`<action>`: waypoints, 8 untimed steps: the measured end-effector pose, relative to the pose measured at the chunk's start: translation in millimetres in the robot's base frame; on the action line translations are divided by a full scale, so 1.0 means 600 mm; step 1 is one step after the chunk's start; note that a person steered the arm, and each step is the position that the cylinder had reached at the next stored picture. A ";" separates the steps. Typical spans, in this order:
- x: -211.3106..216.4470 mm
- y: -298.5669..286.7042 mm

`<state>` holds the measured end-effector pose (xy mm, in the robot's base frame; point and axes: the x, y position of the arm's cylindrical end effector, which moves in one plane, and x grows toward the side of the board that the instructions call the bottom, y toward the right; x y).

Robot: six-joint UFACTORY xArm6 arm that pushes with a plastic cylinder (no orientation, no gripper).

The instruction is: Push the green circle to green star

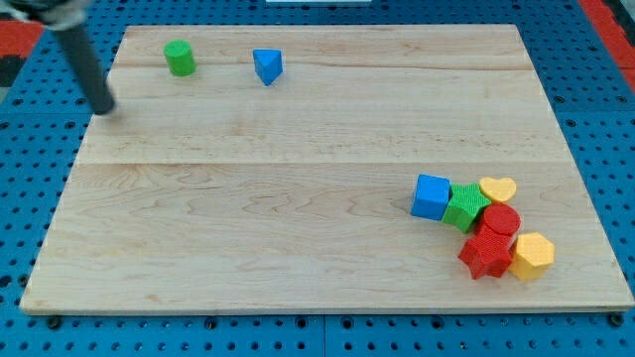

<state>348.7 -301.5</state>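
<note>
Pale wooden tabletop [298, 228] carried everything. No jaws existed; my tip [105, 109] rested at eight o'clock of the green circle [180, 58], apart from it. Nothing looked done: the green star [465, 206] sat well apart at four o'clock, hemmed by the blue cube [431, 195], yellow heart [497, 188] and red blocks [491, 241]. A blue triangle [267, 65] stood at the circle's three o'clock, near the path.

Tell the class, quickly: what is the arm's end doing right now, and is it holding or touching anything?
My tip: a bare rod with nothing to open or close, holding nothing, touching no block; it sits at the board's left edge, left of and below the green circle.
</note>
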 end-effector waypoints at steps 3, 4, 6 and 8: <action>-0.173 0.012; -0.147 0.128; -0.130 0.044; -0.151 0.150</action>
<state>257.9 -211.4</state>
